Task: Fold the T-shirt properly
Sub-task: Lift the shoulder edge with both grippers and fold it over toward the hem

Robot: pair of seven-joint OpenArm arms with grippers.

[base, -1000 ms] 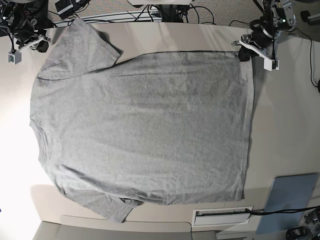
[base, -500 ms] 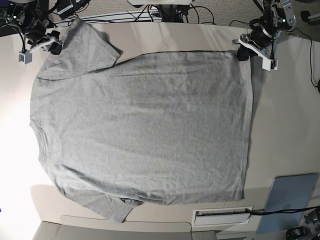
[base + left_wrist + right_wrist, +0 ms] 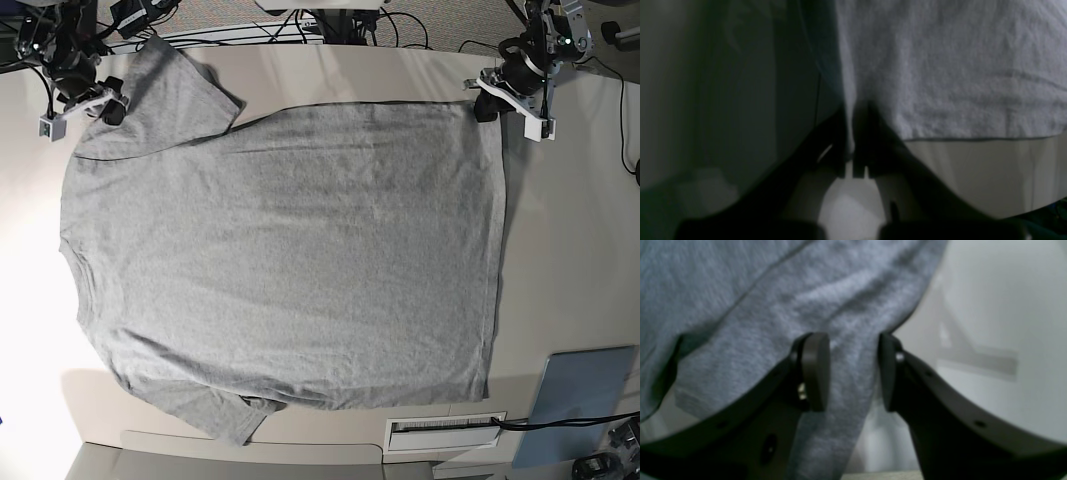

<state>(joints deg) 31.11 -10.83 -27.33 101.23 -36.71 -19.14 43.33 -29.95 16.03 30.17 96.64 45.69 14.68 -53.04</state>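
Observation:
The heather-grey T-shirt (image 3: 290, 260) lies spread flat on the table, plain side up, neck to the left and hem to the right. My left gripper (image 3: 487, 107) sits at the far hem corner. In the left wrist view it (image 3: 850, 143) is shut on the edge of the shirt (image 3: 940, 66). My right gripper (image 3: 110, 108) is at the far sleeve's edge. In the right wrist view it (image 3: 850, 371) is open, with the sleeve cloth (image 3: 756, 290) lying between its pads (image 3: 815, 371).
A blue-grey flat panel (image 3: 580, 395) lies at the near right corner, and a white slotted box (image 3: 445, 432) sits beside it. Cables (image 3: 300, 25) run along the table's far edge. The near sleeve (image 3: 215, 415) is tucked partly under.
My right gripper has moved rightward, then slightly toward the near side, onto the far sleeve's edge. My left gripper has stayed at the hem corner. The shirt has not shifted.

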